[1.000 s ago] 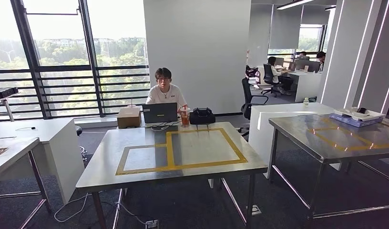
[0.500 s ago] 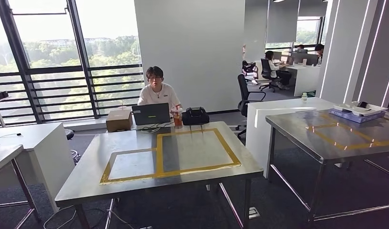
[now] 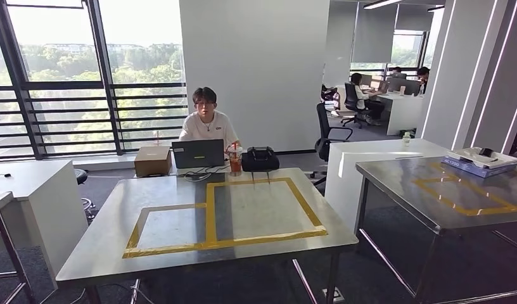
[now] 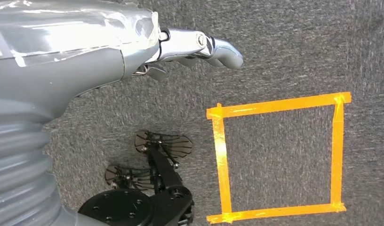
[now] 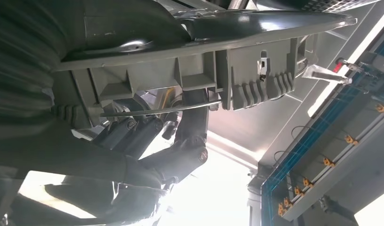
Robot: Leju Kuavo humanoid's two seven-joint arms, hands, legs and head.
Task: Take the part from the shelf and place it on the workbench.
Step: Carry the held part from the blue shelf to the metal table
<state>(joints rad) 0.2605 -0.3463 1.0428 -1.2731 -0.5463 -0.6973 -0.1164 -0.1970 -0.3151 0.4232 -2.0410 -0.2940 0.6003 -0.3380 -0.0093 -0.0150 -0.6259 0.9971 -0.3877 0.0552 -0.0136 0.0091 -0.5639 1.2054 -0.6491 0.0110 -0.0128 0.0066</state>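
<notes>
The steel workbench [image 3: 262, 206] stands straight ahead in the head view, marked with a yellow tape outline [image 3: 209, 212] of two boxes. In the right wrist view my right hand [image 5: 133, 155] grips a dark grey ribbed plastic part [image 5: 237, 61], its dark fingers wrapped under the part's edge. The left wrist view looks down at grey carpet, where my left hand [image 4: 91, 52] hangs with fingers [image 4: 218, 47] stretched out and nothing in it.
A person [image 3: 206, 123] sits behind the workbench's far edge with a laptop [image 3: 197, 153], a cardboard box [image 3: 152, 161], a drink cup [image 3: 235, 159] and a black bag [image 3: 260, 159]. A second steel table [image 3: 446, 190] stands right, a white desk [image 3: 28, 183] left. Yellow tape square [image 4: 218, 155] marks the carpet.
The whole head picture has shifted: the camera has come closer to the workbench, which now looks larger and sits further left. Nothing on the tables has moved.
</notes>
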